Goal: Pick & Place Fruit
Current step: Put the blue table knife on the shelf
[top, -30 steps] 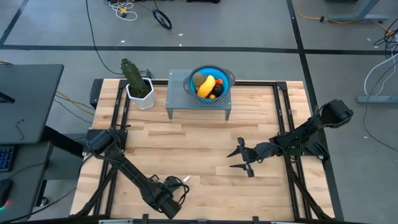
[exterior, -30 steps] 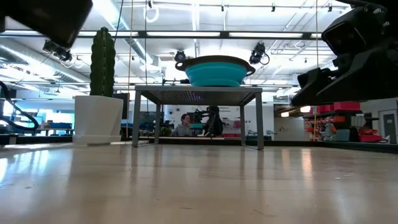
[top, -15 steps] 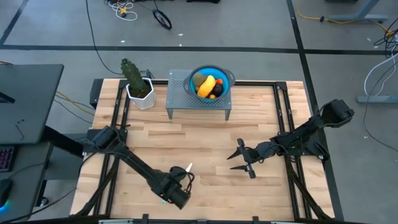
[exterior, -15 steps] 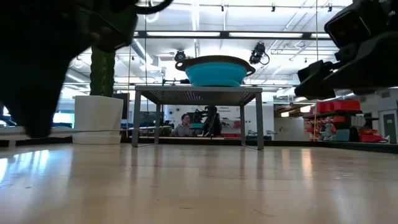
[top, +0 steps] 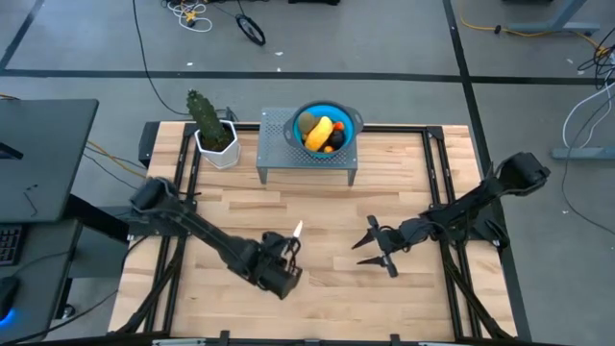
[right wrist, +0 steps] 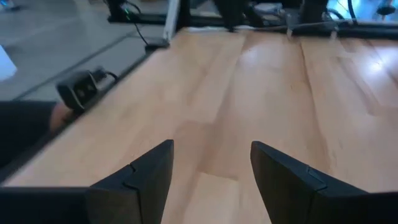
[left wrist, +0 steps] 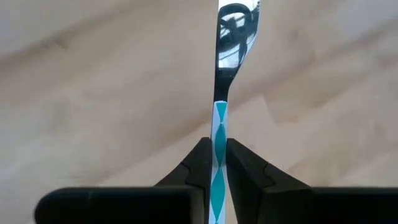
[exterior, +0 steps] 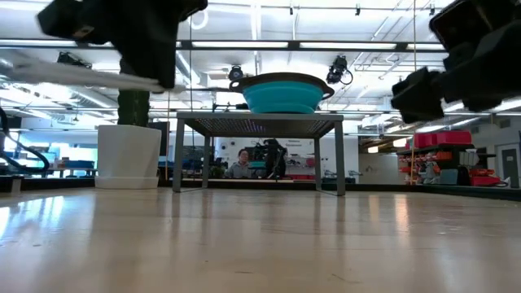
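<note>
Overhead and table-level views, both on the wooden table (top: 317, 216).

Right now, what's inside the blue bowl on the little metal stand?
The blue bowl holds fruit: a yellow-orange oblong, an olive-green oval, something near-black and an orange-red bit. Whatever lies under those pieces is covered.

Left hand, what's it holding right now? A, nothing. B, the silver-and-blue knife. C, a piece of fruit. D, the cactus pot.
B: the left hand is shut on the knife, its fingers pinching the blue-patterned handle with the silver blade pointing away over the table; the fruit all sits in the blue bowl.
</note>
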